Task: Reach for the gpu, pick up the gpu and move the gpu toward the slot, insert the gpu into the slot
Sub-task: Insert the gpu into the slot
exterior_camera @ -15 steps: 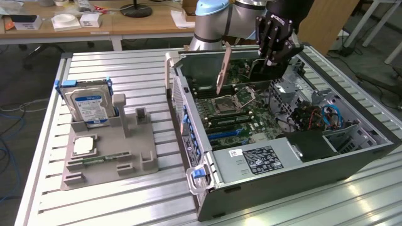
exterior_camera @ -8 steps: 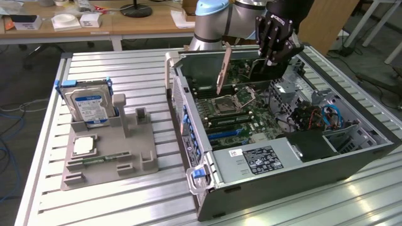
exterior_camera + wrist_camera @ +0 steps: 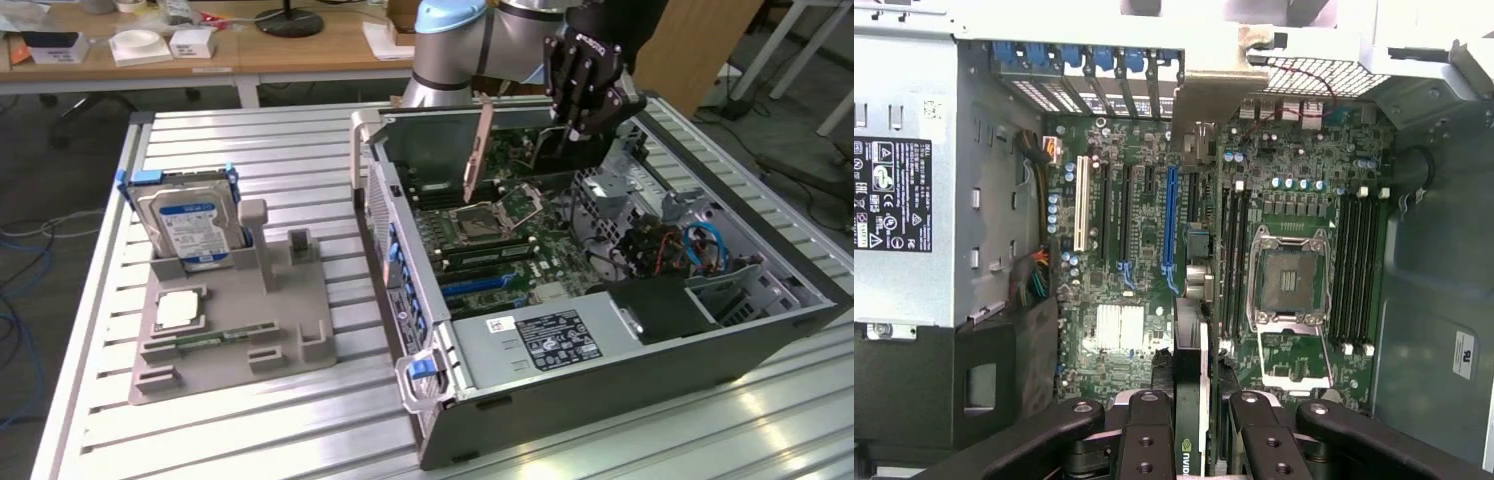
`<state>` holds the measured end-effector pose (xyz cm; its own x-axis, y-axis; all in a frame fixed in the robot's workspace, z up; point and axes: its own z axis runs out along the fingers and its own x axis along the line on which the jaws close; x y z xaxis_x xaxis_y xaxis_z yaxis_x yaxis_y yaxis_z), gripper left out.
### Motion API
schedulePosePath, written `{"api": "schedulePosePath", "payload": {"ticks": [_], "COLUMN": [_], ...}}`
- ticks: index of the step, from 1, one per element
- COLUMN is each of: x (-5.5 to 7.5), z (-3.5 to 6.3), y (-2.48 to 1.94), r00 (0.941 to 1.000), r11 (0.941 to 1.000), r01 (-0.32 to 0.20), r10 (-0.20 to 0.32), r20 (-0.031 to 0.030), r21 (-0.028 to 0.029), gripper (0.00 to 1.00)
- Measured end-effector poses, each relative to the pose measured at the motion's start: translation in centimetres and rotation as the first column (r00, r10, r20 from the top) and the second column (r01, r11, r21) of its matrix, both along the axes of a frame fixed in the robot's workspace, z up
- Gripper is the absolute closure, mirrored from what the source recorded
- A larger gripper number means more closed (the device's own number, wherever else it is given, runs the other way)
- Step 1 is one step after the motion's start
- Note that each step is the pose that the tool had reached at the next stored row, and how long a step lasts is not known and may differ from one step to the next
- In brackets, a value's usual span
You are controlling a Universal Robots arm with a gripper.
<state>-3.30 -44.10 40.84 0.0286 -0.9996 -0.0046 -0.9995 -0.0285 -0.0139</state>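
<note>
Wrist view: gpu point(image 3: 1191, 355) in tool point(image 3: 1199, 415)

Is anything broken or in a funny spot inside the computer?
Nothing looks broken or spilled. The only odd thing: the gpu is pinched in the gripper, up over the motherboard, not plugged into any slot.

Gripper point(image 3: 577, 128) over open case point(image 3: 601, 390), holding upright gpu point(image 3: 478, 145) (bracket showing), hard drive point(image 3: 187, 225) apart

The gpu point(image 3: 1191, 400) is above the motherboard point(image 3: 497, 235) in the case point(image 3: 601, 390).
</note>
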Motion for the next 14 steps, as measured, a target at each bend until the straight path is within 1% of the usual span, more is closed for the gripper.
{"api": "schedulePosePath", "payload": {"ticks": [4, 9, 14], "x": [0.0, 0.0, 0.0], "z": [-0.29, -1.0, -1.3], "y": [0.0, 0.0, 0.0], "r00": [1.0, 1.0, 1.0], "r11": [1.0, 1.0, 1.0], "r01": [0.0, 0.003, 0.003], "r10": [0.0, -0.003, -0.003], "r20": [0.0024, 0.0029, 0.0029], "r21": [-0.0001, -0.0002, -0.0003], "gripper": [0.74, 0.74, 0.74]}}
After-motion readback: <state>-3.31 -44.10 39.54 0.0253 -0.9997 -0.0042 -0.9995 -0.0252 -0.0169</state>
